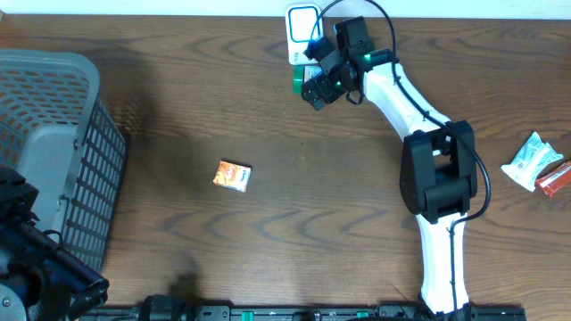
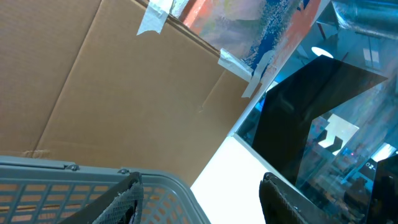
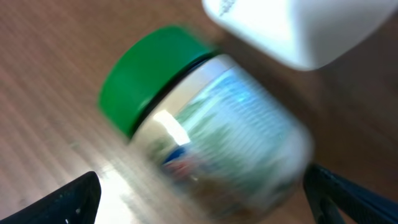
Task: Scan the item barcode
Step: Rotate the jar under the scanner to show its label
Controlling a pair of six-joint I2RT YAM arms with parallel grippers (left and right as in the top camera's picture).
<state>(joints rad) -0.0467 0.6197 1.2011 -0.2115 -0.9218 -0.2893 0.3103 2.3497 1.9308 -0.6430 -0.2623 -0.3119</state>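
Observation:
A jar (image 3: 230, 130) with a green lid (image 3: 149, 68) lies on its side on the wooden table, blurred in the right wrist view. My right gripper (image 3: 202, 199) is open, one finger on each side of the jar and a gap showing on the left. Just beyond the jar stands the white barcode scanner (image 3: 292, 25). From overhead, the right gripper (image 1: 314, 89) sits at the back centre beside the jar (image 1: 297, 80) and below the scanner (image 1: 302, 27). My left gripper (image 2: 199, 193) is open and holds nothing, above the grey basket (image 2: 93, 186).
A small orange box (image 1: 233, 175) lies mid-table. The grey basket (image 1: 53, 134) fills the left side. A white packet (image 1: 531, 160) and a red packet (image 1: 555, 176) lie at the right edge.

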